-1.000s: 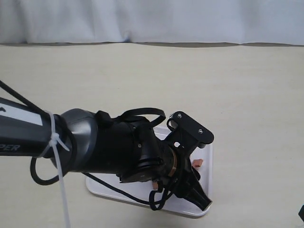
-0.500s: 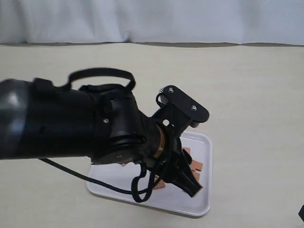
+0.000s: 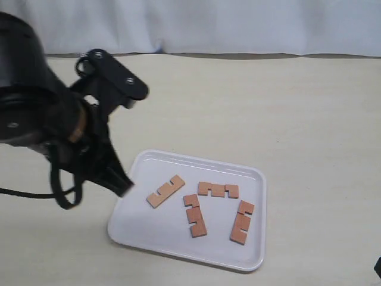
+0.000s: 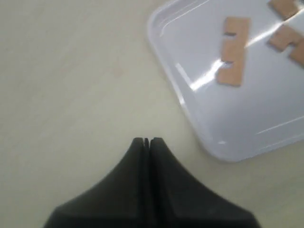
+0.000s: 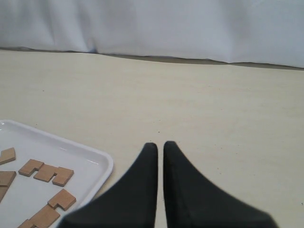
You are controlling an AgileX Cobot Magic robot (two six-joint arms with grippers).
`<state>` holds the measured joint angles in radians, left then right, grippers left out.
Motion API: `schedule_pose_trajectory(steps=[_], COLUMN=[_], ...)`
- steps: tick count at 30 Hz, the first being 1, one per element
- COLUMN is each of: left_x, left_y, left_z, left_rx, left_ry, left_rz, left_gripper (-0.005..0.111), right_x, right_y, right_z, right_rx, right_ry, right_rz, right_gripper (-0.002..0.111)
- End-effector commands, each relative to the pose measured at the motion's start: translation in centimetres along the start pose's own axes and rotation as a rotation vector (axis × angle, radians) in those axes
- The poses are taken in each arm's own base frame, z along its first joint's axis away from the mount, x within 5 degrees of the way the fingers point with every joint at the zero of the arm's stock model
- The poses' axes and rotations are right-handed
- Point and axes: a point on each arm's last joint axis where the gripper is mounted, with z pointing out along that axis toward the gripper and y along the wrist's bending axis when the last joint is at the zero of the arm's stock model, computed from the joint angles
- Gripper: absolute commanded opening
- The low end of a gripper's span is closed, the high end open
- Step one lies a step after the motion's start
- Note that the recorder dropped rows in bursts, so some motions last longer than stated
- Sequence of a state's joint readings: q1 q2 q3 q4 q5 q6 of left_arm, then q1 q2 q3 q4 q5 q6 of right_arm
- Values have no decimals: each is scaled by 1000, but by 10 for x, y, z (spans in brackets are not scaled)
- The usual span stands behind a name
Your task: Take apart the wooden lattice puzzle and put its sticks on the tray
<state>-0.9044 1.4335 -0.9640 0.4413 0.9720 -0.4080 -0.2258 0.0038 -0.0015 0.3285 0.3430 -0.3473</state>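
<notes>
Four reddish-brown notched wooden sticks [image 3: 218, 190] lie loose on large white plastic tray [image 3: 143, 223]. Left hand [image 3: 122, 186] closed, empty, just beside tray. Right hand [image 5: 160, 145] closed, empty.

Right wrist view: my gripper over the table, near the tray corner.

My gripper [image 5: 159, 145] shows two black fingers [image 5: 142, 190] drawn almost together, with only a thin slit of table visible between the tips. They stand over the beige table [image 5: 213, 104], near the rounded corner of the white tray [image 5: 107, 164]; they do not touch the surface. Loose reddish-brown sticks [image 5: 46, 172] lie flat on the tray, notched and not interlocked, several cut off by the frame edge. A white cloth [image 5: 152, 23] runs along the table's far side.
</notes>
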Motion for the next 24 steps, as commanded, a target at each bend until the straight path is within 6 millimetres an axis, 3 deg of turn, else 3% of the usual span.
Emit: schedule_pose_trajectory(steps=[1, 2, 3, 4, 5, 8, 13, 17, 22, 24], left_x=[50, 59, 79, 88, 101, 112, 146, 188, 221, 222], left_y=[56, 66, 91, 104, 125, 139, 117, 87, 62, 61], left_z=[9, 9, 8, 5, -6, -30, -75, -102, -123, -124], left_rx=[-20, -25, -56, -78, -107, -101, -195, -321, -405, -370], left_ry=[114, 128, 146, 149, 79, -173, -640, -966, -1228, -1239], left_rz=[-137, -160, -223, -271, -429, -653, -670, -629, -606, -617], left_gripper=[0, 0, 0, 0, 0, 0, 0, 0, 0, 0], right_x=[0, 0, 0, 0, 0, 0, 0, 0, 0, 0], right_y=[0, 0, 0, 0, 0, 0, 0, 0, 0, 0], right_z=[0, 0, 0, 0, 0, 0, 0, 0, 0, 0], right_rx=[-4, -4, -4, -4, -4, -4, -4, -4, -4, -4], right_ry=[-4, -4, -4, -4, -4, -4, -4, -4, -4, -4], right_rz=[6, 6, 6, 6, 6, 6, 6, 6, 6, 5], right_gripper=[4, 4, 4, 4, 4, 4, 4, 4, 4, 4])
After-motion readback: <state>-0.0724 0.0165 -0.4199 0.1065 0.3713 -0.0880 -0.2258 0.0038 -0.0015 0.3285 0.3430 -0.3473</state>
